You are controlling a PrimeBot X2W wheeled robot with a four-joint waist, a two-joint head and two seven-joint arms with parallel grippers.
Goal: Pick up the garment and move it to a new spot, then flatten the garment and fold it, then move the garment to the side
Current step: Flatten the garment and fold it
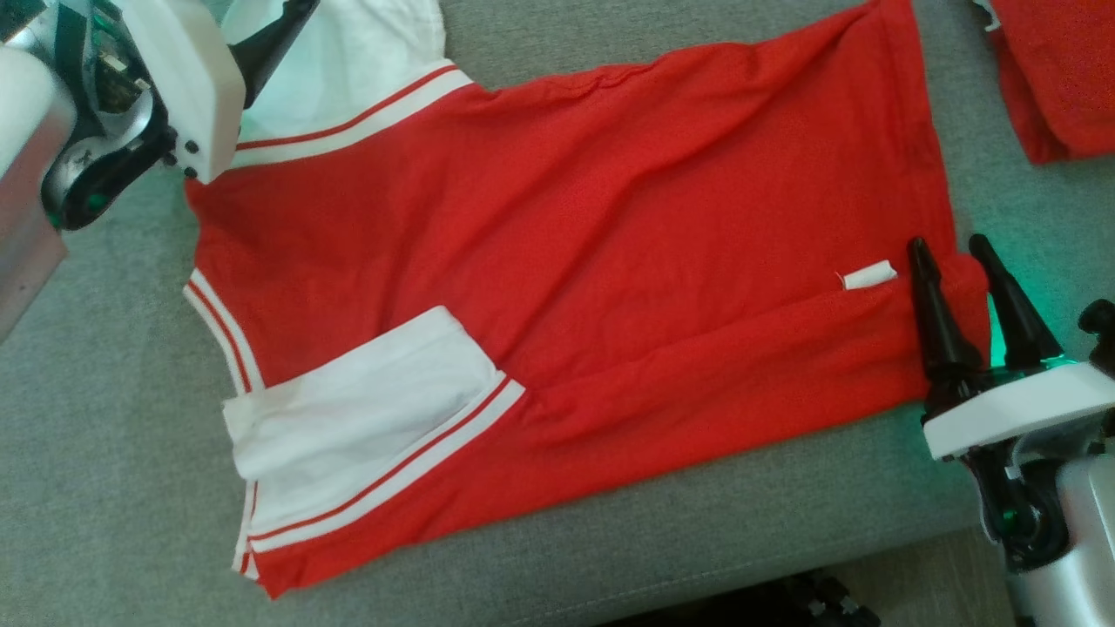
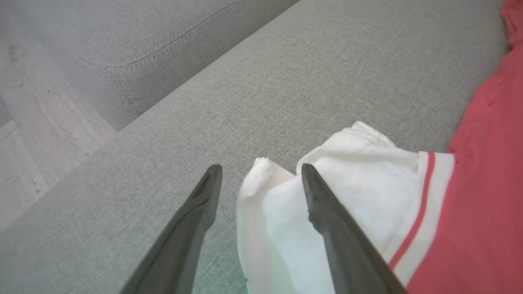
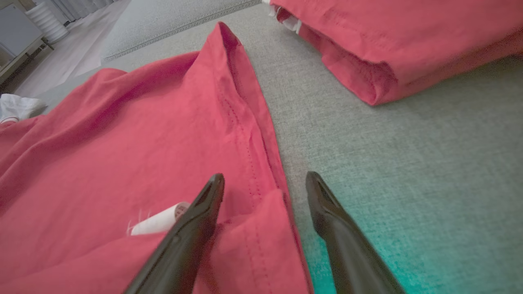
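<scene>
A red garment point(image 1: 566, 244) with white, red-striped sleeves lies spread out on the grey sofa seat point(image 1: 104, 392). One white sleeve point(image 1: 366, 427) is folded in over the body near the front. The other sleeve point(image 2: 359, 179) lies at the far left, and my left gripper point(image 2: 261, 171) hovers open over its bunched end. My right gripper point(image 1: 956, 248) is open at the garment's hem corner point(image 3: 261, 241), with the red edge lying between its fingers. A small white tag point(image 1: 868, 276) sticks out just left of it.
A second red garment point(image 1: 1054, 78), folded, lies on the seat at the far right, seen close in the right wrist view as a folded pile point(image 3: 388, 45). The seat's front edge runs along the bottom, with floor point(image 1: 915, 583) beyond it. A sofa cushion point(image 2: 143, 36) and wooden floor point(image 2: 36, 122) lie past the left end.
</scene>
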